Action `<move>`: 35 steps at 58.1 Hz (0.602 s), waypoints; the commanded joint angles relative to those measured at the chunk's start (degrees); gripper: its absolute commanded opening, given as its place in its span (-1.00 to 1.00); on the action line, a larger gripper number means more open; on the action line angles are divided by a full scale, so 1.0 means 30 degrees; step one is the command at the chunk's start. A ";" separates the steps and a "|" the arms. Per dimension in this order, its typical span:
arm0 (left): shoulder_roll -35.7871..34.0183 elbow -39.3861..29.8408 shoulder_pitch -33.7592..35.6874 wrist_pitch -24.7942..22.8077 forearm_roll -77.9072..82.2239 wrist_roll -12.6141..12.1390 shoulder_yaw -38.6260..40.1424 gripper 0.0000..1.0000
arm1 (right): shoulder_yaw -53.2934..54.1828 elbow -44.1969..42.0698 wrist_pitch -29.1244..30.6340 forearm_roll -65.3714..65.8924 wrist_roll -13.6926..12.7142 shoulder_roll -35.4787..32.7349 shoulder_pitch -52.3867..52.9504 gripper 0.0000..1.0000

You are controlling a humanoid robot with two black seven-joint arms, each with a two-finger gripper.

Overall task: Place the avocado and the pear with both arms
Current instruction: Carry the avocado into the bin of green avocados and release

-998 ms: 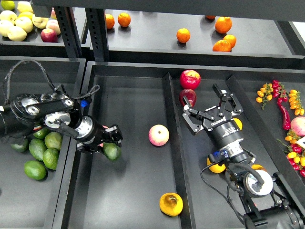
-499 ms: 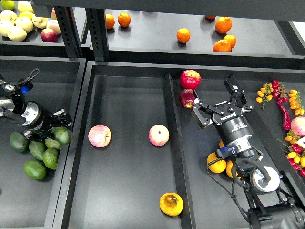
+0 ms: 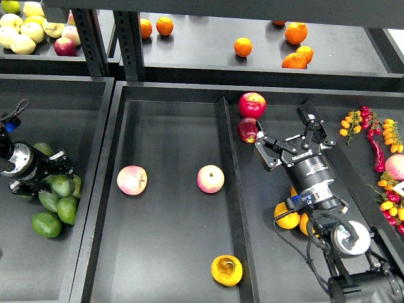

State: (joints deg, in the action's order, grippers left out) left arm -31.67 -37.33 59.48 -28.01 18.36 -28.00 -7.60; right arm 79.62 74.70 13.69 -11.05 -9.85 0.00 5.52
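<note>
**Pear lies well apart from both arms**

The left gripper (image 3: pixel 60 169) sits over a heap of dull green avocados in the left bin (image 3: pixel 95 126), its dark fingers closed around one green avocado (image 3: pixel 62 185) at about 6 o'clock from the wrist. The squat golden-orange pear with a brown blemish (image 3: pixel 226 270) rests at the near end of the middle tray (image 3: pixel 170 107). The right gripper (image 3: pixel 293 140), fingers spread and empty, hangs over the right tray; the pear lies at roughly 7 o'clock from it, nearer this arm.
</note>
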 commanded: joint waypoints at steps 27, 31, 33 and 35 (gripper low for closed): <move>0.0683 0.0520 -0.0021 0.0002 0.0062 -0.0001 0.0101 0.31 | -0.0057 0.0002 0.0096 -0.0008 -0.0029 0.0000 -0.0112 0.99; 0.0683 0.0520 0.0009 0.0002 0.0091 -0.0001 0.0101 0.36 | -0.0057 0.0002 0.0096 -0.0008 -0.0029 0.0000 -0.0112 0.99; 0.0683 0.0549 0.0009 0.0002 0.0091 -0.0001 0.0101 0.42 | -0.0086 0.0002 0.0096 -0.0008 -0.0029 0.0000 -0.0170 0.99; 0.0683 0.0549 0.0009 0.0002 0.0062 -0.0001 0.0101 0.45 | -0.0115 0.0002 0.0096 -0.0008 -0.0029 0.0000 -0.0229 0.99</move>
State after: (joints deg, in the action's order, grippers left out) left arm -29.62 -35.76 59.46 -27.99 18.55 -28.00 -7.29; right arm 79.44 74.70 13.97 -11.08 -9.93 0.00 5.18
